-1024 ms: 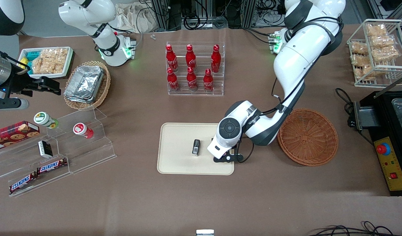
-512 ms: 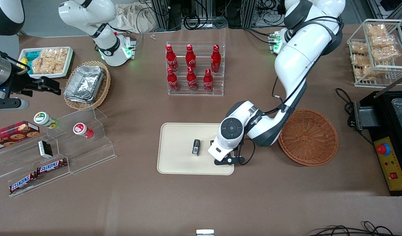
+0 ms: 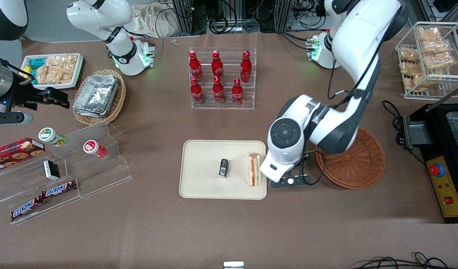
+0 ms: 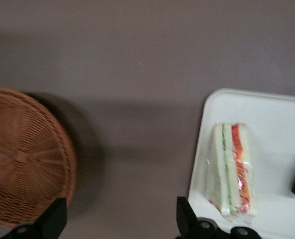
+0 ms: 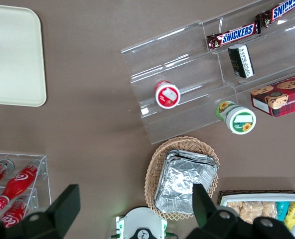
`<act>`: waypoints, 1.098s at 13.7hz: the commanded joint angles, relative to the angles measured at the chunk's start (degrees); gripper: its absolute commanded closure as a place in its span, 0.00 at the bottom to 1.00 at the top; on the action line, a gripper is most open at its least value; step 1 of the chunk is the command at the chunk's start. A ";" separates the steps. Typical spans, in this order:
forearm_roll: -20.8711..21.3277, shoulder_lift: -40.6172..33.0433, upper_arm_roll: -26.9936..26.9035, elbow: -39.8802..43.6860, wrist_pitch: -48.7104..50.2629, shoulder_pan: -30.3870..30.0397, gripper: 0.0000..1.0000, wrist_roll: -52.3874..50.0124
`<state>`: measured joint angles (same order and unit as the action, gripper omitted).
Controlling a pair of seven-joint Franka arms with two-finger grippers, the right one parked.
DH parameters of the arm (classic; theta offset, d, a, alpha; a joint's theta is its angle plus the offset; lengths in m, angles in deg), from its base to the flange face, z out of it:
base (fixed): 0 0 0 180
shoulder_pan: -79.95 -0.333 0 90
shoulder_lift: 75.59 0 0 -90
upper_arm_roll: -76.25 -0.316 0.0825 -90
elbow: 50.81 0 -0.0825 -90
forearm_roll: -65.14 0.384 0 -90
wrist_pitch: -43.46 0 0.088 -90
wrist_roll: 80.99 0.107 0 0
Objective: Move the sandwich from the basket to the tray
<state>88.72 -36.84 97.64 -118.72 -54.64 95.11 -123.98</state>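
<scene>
now the sandwich (image 3: pixel 254 169) lies on its side on the tray (image 3: pixel 203 186), close to the rim at the working arm's end, wrapped in clear film with its red and green filling edge up. a small dark packet (image 3: pixel 223 167) sits on the same tray, apart from it toward the middle. the basket (image 3: pixel 358 164) looks bare of any sandwich, so i judge the placing itself is done and what is left is a clean retreat.

my gripper (image 4: pixel 120 224) hangs above the bare table between tray and basket, with its fingers (image 4: pixel 55 219) spread wide and nothing between them. in the wrist view the sandwich is well below the fingertips and not touching them.

to do this step well, i stay well up during any sideways travel, so that a finger does not clip the film and drag the wedge off the rim. i keep the fingers spread, since closing them here gains nothing. the cable loop by the wrist hangs near the basket edge, so i watch that it does not snag the wicker. already well above both, i swing toward rest.
</scene>
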 commanded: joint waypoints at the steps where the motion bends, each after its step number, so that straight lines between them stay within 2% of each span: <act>1: -3.18 -6.64 -4.76 -5.28 -0.25 0.31 0.01 1.59; 3: -9.84 -14.36 -10.12 -12.38 -2.62 0.31 0.01 8.05; 5: -19.66 -23.67 -17.23 -21.69 -6.22 0.40 0.01 15.27; 6: -23.11 -27.55 -20.14 -25.74 -6.23 0.49 0.01 19.39; 7: -23.32 -32.63 -22.43 -30.83 -6.75 0.49 0.01 24.48; 9: -22.89 -37.06 -24.99 -35.51 -7.02 0.57 0.01 26.55; 11: -19.21 -39.70 -25.26 -39.30 -9.29 0.49 0.00 28.04; 13: -18.93 -41.73 -26.49 -42.20 -10.71 0.49 0.00 29.71; 15: -19.10 -41.13 -26.58 -40.99 -10.10 0.49 0.00 29.98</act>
<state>68.73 -76.49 71.73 -158.36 -63.87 94.89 -94.95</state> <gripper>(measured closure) 0.000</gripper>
